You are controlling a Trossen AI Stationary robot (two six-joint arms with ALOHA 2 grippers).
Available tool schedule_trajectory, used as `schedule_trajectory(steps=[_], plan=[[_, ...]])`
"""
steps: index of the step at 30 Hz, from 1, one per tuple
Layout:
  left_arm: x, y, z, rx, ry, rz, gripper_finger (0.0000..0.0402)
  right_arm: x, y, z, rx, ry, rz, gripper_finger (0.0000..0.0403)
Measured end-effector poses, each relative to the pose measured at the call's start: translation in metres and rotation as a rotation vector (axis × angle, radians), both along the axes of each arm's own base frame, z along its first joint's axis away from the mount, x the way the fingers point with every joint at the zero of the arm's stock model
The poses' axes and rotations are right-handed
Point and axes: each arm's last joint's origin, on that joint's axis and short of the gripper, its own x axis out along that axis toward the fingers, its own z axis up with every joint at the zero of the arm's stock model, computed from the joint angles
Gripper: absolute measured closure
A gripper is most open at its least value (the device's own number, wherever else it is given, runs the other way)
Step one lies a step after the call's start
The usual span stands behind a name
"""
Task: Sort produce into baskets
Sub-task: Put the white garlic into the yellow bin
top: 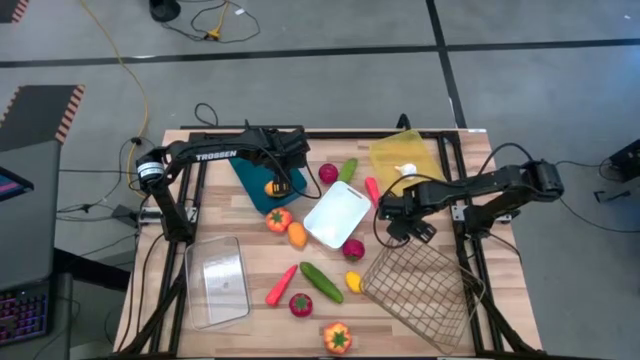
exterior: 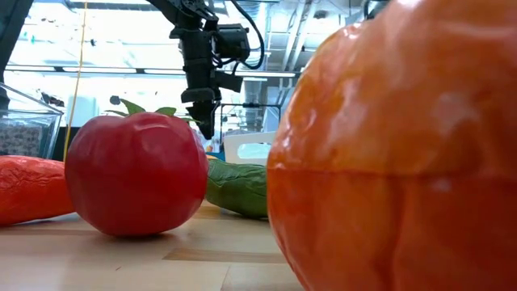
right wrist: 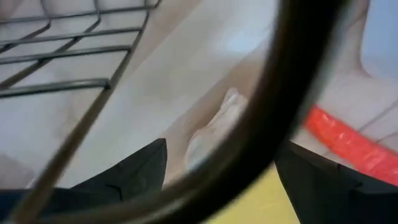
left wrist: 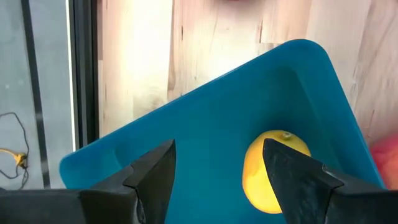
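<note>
Over the teal tray (top: 262,178), the left hand (left wrist: 219,171) hovers with its fingers apart and empty, a yellow citrus (left wrist: 270,169) lying in the tray just under them. That release looks finished, so a straight lift would avoid nudging the fruit. Near the wire mesh basket (top: 420,285), the right hand (top: 405,222) also has its fingers spread; a dark cable blocks its wrist view, but white garlic (right wrist: 211,134) seems to lie ahead. Most produce, like the cucumber (top: 320,280), waits on the surface (top: 500,300).
</note>
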Motion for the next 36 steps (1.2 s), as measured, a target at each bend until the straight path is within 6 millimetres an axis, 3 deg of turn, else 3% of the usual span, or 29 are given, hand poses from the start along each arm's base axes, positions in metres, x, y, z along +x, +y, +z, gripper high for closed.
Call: schedule_trajectory(steps=[12, 24, 36], plan=[[0.000, 0.000, 0.000, -0.002, 0.002, -0.001, 0.0173, -0.002, -0.004, -0.006, -0.004, -0.001, -0.043, 0.0083], [0.000, -0.001, 0.000, -0.002, 0.002, -0.002, 0.0173, 0.011, 0.004, 0.012, -0.006, -0.085, -0.069, 0.0083], [0.000, -0.001, 0.000, -0.002, 0.001, 0.000, 0.0173, 0.010, -0.023, 0.011, 0.006, -0.105, -0.302, 0.0083]])
